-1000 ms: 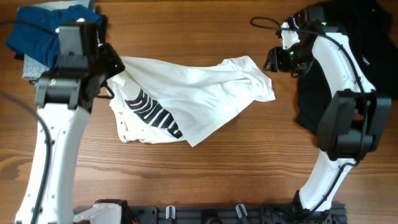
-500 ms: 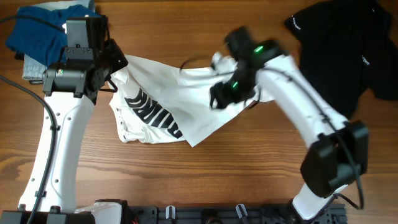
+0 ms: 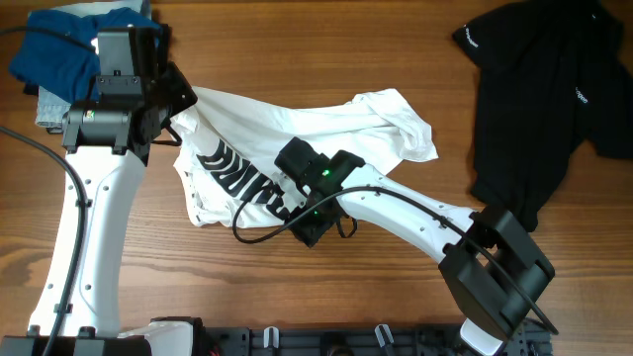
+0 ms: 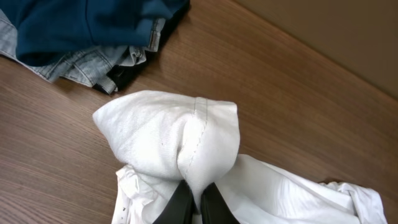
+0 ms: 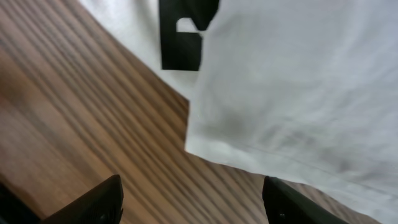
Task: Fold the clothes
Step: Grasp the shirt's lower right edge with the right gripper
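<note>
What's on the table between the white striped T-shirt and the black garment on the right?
Nothing: overhead, only bare wood tabletop separates the white black-striped T-shirt from the black logo garment.

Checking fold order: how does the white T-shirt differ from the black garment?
The white T-shirt lies bunched mid-table, a fold pinched in the left end effector; the black garment lies spread at the far right, untouched. The T-shirt bears a bold black stripe print; the black garment only small white logos. Both rest unfolded on the wooden table.

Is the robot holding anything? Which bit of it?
The left end effector pinches a bunched fold of the white T-shirt. The right end effector is open, empty.
</note>
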### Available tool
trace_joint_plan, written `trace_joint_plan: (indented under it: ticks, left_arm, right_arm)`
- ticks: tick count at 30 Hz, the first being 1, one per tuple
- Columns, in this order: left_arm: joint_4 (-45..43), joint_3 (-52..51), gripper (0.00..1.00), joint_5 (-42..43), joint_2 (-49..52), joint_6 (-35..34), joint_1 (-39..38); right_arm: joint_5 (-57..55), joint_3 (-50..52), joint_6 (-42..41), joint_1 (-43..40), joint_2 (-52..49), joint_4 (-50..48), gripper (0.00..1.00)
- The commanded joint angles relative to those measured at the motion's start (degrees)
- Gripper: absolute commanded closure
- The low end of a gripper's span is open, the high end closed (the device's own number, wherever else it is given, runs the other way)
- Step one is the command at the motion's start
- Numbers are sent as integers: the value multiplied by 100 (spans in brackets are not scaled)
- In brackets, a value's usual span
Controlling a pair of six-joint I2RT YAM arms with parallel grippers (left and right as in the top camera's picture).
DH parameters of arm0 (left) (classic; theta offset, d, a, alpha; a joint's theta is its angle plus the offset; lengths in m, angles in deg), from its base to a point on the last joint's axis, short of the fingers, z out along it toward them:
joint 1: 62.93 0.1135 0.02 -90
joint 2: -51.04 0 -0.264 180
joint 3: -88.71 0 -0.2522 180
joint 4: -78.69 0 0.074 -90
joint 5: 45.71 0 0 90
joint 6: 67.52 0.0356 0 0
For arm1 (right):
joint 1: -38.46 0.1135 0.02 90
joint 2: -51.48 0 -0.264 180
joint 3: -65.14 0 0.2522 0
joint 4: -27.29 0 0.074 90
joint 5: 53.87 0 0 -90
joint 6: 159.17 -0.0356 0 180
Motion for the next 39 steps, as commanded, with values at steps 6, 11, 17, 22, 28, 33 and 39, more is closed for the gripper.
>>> trace_joint_plan:
  ticks: [6,11,17,22,28,33,39]
  left_arm:
    - [-20,39,96,-79,9,111,28]
    - [-24,39,96,-79,9,114,28]
    - [-42,39,96,-79,9,114,28]
    - [-44,39,96,-79,9,111,28]
    - [-39,39,96,-74,9,109,26]
    - [-39,39,96,-13,9,111,17]
    - [17,39,96,-13,9,114,17]
  right_arm:
    - [-280,61,448,-17,-297,-114,55]
    - [-282,61,721,-31,-313,-59,52]
    - [-385,61,706,-31,-367,-232,32]
    - [-391,61,398,-31,-411,-382,31]
    - [-433,61,-59,-31,-632,-730,33]
    - [-476,63,-208,-28,-1172,-645,38]
    - [-1051,57,-839,-48,-1266,-297,61]
